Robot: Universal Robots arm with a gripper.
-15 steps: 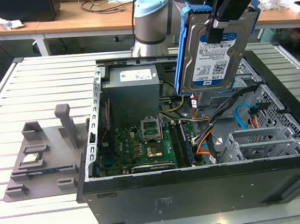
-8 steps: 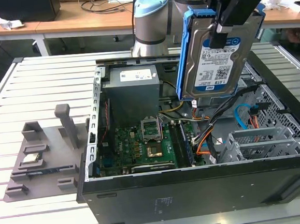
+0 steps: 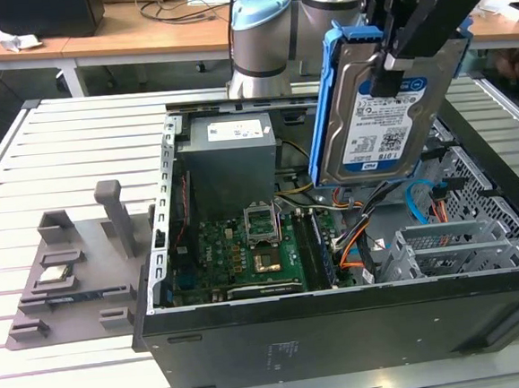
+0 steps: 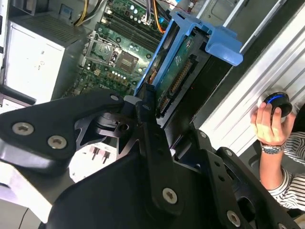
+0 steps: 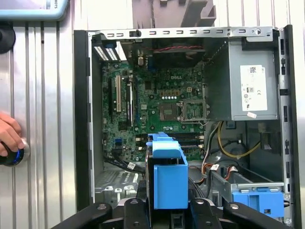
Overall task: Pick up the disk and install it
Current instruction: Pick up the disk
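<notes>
Your pincer [image 3: 391,65] is closed on the disk [image 3: 375,122]: one black finger [image 3: 385,74] presses on the labelled face, and the disk hangs nearly upright below the pincer, with its blue rail frame [image 5: 167,183] around the edges. You hold the disk in the air above the open computer case [image 3: 342,331], toward the exterior view's right. It is over the metal drive cage [image 3: 443,242] and beside the motherboard [image 3: 255,248], touching neither. In the second wrist view a hand [image 4: 269,121] rests on a round knob [image 4: 279,102] on the slatted table [image 3: 58,147], outside the case.
</notes>
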